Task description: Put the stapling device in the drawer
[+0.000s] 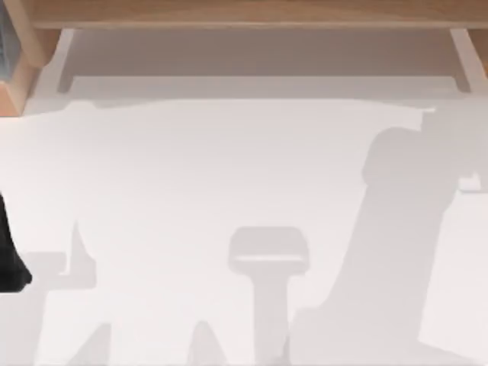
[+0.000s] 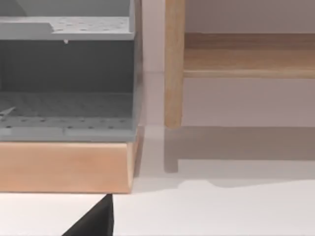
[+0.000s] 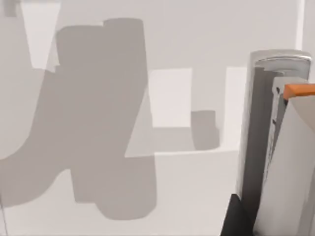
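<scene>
**Right wrist view: stapler close in, grip state unclear**

Right wrist view, nearest first: a dark part of the right gripper (image 3: 236,219) sits at the foot of the pale-grey, narrow, elongated stapling device (image 3: 260,128). The stapler has a rounded end and a thin dark line along its length. It is touching or just beside a white body with an orange tab (image 3: 300,89). I cannot tell whether the right gripper is clamped on the stapler, together or apart. Beyond them is the white counter (image 3: 197,187), crossed by broad grey shadows.

Left wrist view: a black wedge of the left gripper (image 2: 95,221) hangs over the counter, and again I cannot tell its state. Past it stands a light wooden base (image 2: 64,167) carrying a grey perforated shelf unit (image 2: 69,113). Beside that are a light wooden upright post (image 2: 173,64) and a wooden rail.

Top view: the black left arm (image 1: 9,255) is parked at the counter's left edge. At the far edge, only shadowed counter lies below a long wooden frame (image 1: 244,11). The stapler is not there.
</scene>
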Motion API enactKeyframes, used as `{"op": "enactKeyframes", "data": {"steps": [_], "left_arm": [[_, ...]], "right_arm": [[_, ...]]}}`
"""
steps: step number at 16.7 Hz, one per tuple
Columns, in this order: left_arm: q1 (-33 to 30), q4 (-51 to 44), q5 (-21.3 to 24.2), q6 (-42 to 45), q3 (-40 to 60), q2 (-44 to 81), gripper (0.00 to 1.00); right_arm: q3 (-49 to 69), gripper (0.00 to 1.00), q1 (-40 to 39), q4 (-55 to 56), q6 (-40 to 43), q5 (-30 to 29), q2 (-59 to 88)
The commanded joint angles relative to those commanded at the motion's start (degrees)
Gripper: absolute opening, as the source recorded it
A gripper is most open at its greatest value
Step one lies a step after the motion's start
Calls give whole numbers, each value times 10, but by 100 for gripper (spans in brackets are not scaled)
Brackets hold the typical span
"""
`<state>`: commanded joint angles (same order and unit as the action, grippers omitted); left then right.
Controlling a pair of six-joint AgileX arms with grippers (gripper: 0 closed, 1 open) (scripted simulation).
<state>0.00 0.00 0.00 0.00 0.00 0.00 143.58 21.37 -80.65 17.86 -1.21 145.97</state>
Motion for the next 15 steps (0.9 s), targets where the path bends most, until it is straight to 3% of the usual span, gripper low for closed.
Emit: {"op": "enactKeyframes", "data": {"steps": [7,15], "left_arm": [[0,0,0,0,0,0,100],[0,0,0,0,0,0,100]], "right_arm": [[-33,0,0,3,19,4,36],[-33,60,0,3,19,4,36]]}}
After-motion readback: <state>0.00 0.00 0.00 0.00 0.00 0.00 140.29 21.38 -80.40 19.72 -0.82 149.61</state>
